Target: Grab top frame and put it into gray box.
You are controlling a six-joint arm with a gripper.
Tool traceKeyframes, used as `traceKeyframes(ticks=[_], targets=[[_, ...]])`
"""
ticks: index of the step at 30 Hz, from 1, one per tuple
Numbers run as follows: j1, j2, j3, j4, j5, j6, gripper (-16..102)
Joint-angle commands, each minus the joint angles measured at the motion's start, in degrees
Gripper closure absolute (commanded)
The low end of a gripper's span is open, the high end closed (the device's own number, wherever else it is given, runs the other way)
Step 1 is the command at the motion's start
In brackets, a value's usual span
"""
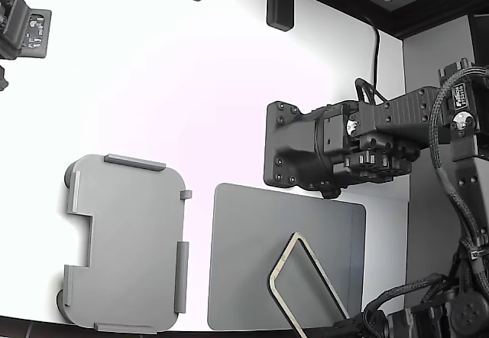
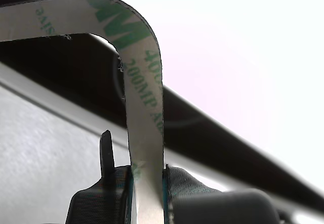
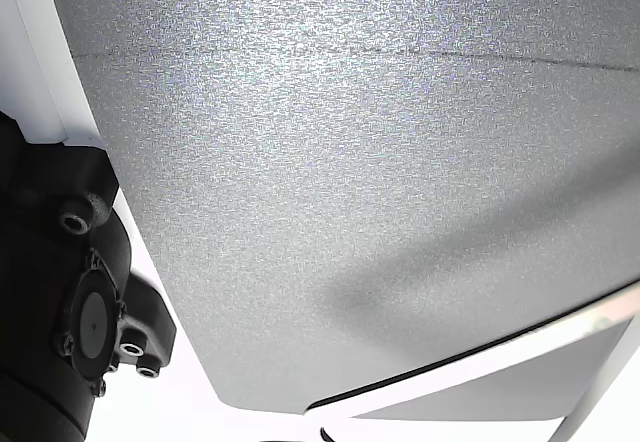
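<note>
Our gripper (image 2: 148,193) is clamped on one side of the top frame (image 2: 144,102), pads pressed against both faces, as the wrist view shows. In the exterior view the frame (image 1: 309,277) stands tilted, raised off the dark mat (image 1: 252,261) at about five o'clock in the picture. The gray box (image 1: 126,238) lies on the white table (image 1: 191,86) at about eight o'clock, well apart from the frame and beside the mat. We judge the grab done and the carry in hand. Next we must swing the frame toward nine o'clock over the box, level it, and lower it inside the edge tabs before letting go.
</note>
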Motion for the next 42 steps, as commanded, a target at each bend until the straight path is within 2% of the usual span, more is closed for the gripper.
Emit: traceKeyframes(ticks=[1,5,15,19,23,30,33,38,42], targets=[[-2.11,-0.53,-6.68,4.75,5.71,18.02,97],[-4.75,-6.59,-18.11,16.52,12.92,39.2,97],[-15.64,-2.29,-12.22,17.05,15.82,63.11,97],[-21.09,0.88,-9.23,16.96,18.37,64.69,97],[-26.37,3.34,-8.96,16.88,16.96,66.97,98],[-32.87,5.89,-8.79,16.52,18.02,72.77,99],[-36.47,5.19,-12.04,16.88,14.77,73.21,99],[-40.87,2.99,-15.12,16.96,13.18,93.08,98],[-44.12,1.14,-17.58,16.96,7.12,117.6,99]])
